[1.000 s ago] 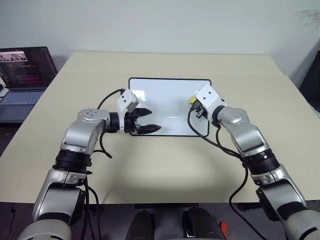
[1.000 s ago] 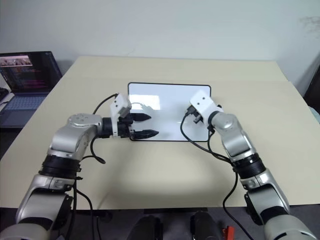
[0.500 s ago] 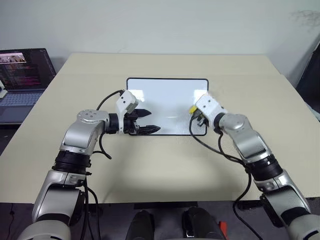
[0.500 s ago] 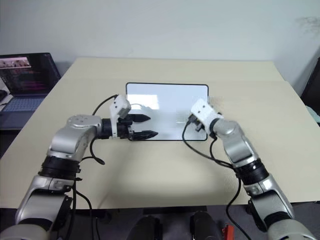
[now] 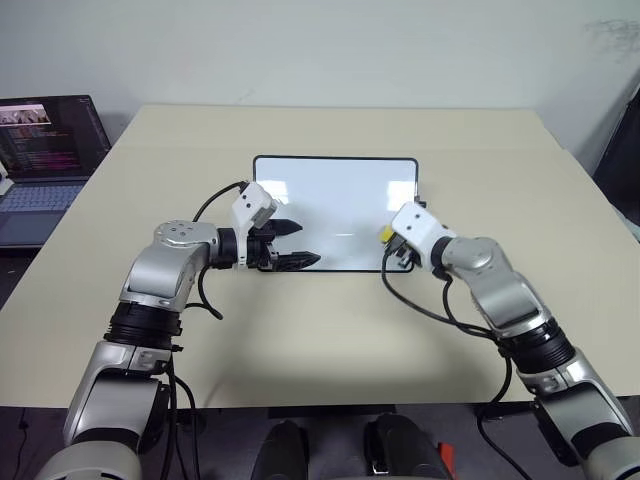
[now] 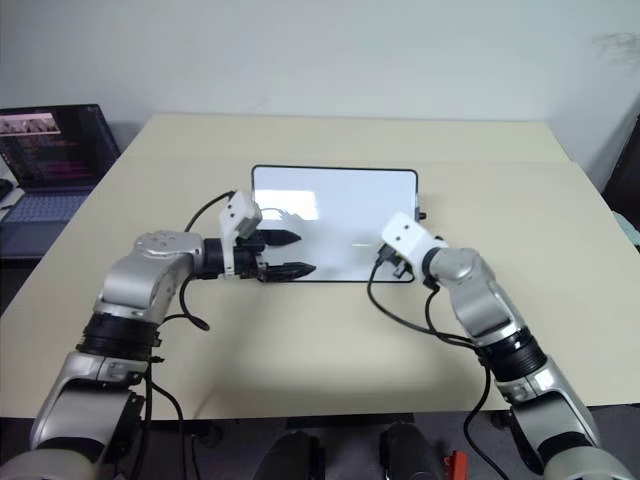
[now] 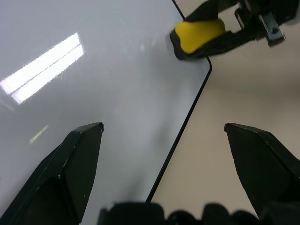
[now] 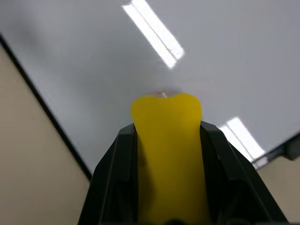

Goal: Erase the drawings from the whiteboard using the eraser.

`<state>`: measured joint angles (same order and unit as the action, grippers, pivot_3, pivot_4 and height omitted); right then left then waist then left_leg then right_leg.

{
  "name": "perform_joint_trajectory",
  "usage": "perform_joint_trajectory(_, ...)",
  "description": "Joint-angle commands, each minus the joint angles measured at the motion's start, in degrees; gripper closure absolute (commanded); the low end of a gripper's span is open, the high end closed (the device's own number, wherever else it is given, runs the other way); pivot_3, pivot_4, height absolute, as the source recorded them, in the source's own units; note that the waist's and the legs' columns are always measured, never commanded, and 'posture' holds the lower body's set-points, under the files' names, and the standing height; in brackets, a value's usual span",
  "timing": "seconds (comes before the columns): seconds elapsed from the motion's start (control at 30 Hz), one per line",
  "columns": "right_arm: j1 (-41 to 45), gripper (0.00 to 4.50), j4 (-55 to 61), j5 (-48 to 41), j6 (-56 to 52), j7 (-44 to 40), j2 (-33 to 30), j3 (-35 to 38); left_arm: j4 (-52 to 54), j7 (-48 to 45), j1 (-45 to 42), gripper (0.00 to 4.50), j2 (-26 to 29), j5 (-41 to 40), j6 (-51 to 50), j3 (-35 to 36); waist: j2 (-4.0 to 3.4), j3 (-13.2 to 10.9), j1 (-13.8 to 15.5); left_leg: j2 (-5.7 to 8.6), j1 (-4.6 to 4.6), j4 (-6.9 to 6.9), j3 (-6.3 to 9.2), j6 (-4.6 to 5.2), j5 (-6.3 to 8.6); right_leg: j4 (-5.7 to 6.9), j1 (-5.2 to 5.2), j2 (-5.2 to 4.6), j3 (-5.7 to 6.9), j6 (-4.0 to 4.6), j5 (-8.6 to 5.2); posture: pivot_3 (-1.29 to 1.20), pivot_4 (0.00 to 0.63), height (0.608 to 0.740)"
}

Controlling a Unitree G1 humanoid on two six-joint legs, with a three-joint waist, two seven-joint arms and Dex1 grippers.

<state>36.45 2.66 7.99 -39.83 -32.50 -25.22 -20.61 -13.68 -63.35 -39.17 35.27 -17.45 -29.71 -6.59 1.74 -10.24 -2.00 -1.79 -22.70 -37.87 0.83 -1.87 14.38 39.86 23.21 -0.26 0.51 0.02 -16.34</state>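
eraser [image 8: 166, 154] long axis along right pincer [image 8: 164, 140], tip on whiteboard [image 5: 335, 195].

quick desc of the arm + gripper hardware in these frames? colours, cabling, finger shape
Both arms: silver-grey metallic shells with black ribbed joint rings, and loose black cables looping from forearm to wrist. Each wrist carries a white boxy housing with small dark dots. The left gripper and right gripper each have two matte black fingers; the left one's fingers are wedge-shaped, tapering to blunt tips.
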Motion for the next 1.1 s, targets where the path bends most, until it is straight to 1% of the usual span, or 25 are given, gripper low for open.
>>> perform_joint_trajectory(0.03,2.30,3.15,-3.86,3.14,1.92,5.32,0.47,2.38,1.31,-0.61,-0.63,0.00,0.31,-0.12,0.71,0.69,0.00,0.00,0.03,0.00,0.00,0.00,0.02,0.00,-0.01,0.01,0.00,0.01,0.01,0.00,0.01,0.00,0.150,0.740)
perform_joint_trajectory(0.13,4.54,3.15,-5.59,3.81,5.27,10.19,1.96,4.95,1.22,-0.71,-0.71,0.00,0.33,-0.03,0.82,0.64,-0.01,-0.01,0.10,0.00,0.00,-0.01,0.02,0.02,-0.02,0.03,0.00,0.01,0.01,-0.01,0.02,0.00,0.150,0.740)
perform_joint_trajectory(0.23,5.88,3.15,-5.89,3.53,7.02,12.05,3.59,6.22,1.07,-0.81,-0.82,0.00,0.30,0.12,1.03,0.59,-0.01,-0.01,0.21,0.01,-0.09,0.00,0.02,0.01,-0.02,-0.02,0.05,0.01,0.01,0.00,0.01,0.00,0.150,0.740)
perform_joint_trajectory(0.3,5.41,3.15,-5.55,3.51,6.04,10.21,3.80,4.82,1.05,-0.85,-0.90,0.00,0.20,0.17,1.04,0.58,-0.01,-0.01,0.22,0.02,-0.18,0.03,0.01,0.01,-0.01,-0.08,0.10,0.01,0.01,0.01,0.01,0.00,0.150,0.740)
perform_joint_trajectory(0.37,3.99,3.16,-4.95,3.46,4.46,7.09,3.09,2.83,1.14,-0.94,-1.01,0.00,0.07,0.19,0.97,0.58,-0.01,-0.01,0.13,0.02,-0.20,0.05,-0.01,0.00,0.00,-0.13,0.10,0.00,0.00,0.24,0.14,0.00,0.150,0.740)
perform_joint_trajectory(0.47,0.80,3.16,-2.85,3.78,1.81,1.06,0.28,-1.00,1.49,-1.17,-1.16,0.00,-0.05,0.11,0.78,0.60,-0.01,-0.01,0.20,0.01,-0.23,0.13,0.00,0.01,0.02,-0.32,0.09,0.00,0.02,0.25,0.15,0.00,0.150,0.740)
perform_joint_trajectory(0.57,-1.43,3.16,-1.05,4.13,0.50,-1.81,-1.52,-2.80,1.71,-1.47,-1.31,0.00,-0.10,0.05,0.91,0.65,-0.01,0.00,0.21,0.02,-0.20,0.14,0.04,0.02,0.02,-0.38,0.01,0.00,0.08,0.20,0.12,0.00,0.150,0.740)
perform_joint_trajectory(0.7,-1.20,3.16,-0.19,4.12,0.39,-1.51,-0.41,-2.29,1.98,-1.53,-1.62,0.00,-0.40,-0.04,0.91,0.57,-0.01,0.00,0.20,0.02,-0.15,0.08,0.03,0.01,0.01,-0.34,0.00,0.00,0.06,-0.04,0.05,0.00,0.150,0.740)
perform_joint_trajectory(0.87,-0.09,3.16,-0.94,4.65,1.31,0.75,0.70,-0.81,3.07,-1.93,-2.01,0.00,-0.86,-0.35,0.85,0.44,-0.01,0.00,0.12,0.00,-0.10,0.01,0.04,0.02,-0.01,-0.27,-0.03,0.04,0.04,-0.05,0.11,0.00,0.150,0.740)
perform_joint_trajectory(1.1,-0.20,3.16,0.22,3.73,0.24,1.07,1.63,0.84,3.62,-2.15,-2.95,0.00,-1.19,-0.39,0.92,0.53,-0.01,-0.01,0.13,-0.01,-0.12,0.02,0.03,0.02,-0.01,-0.28,-0.02,0.07,0.02,-0.05,0.11,0.00,0.150,0.740)
